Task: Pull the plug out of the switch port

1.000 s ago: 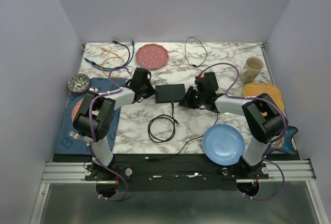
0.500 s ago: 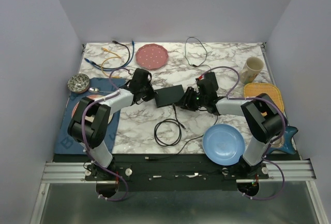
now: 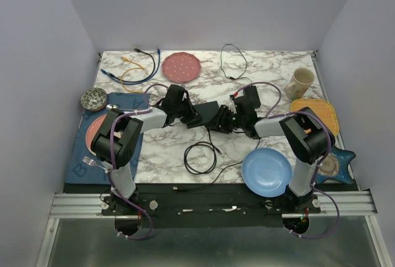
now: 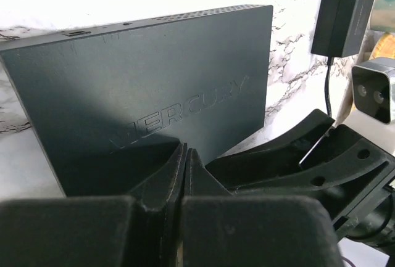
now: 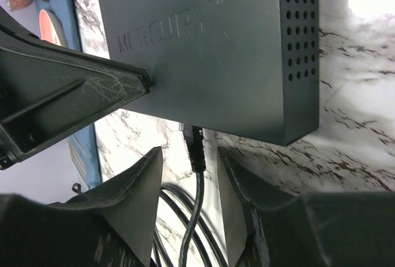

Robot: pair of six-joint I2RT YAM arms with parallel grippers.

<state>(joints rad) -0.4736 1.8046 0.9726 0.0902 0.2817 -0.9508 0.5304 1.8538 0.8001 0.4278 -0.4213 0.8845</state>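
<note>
Lab test booth: plain walls (image 3: 203,8), marble tabletop (image 3: 166,150), aluminium mounting rail (image 3: 80,204).

Arms, two: left arm (image 3: 126,132) bent rightward from its base, right arm (image 3: 303,136) bent leftward, both forearms low, wrists close together mid-scene. Grippers, two: left gripper (image 4: 186,151), jaws pressed fully together; right gripper (image 5: 190,154), jaws parted, facing the left gripper.

Open marble (image 3: 203,88) behind switch (image 3: 212,118) — cable coil (image 3: 186,157), blue plate (image 3: 266,172) crowd near side.
</note>
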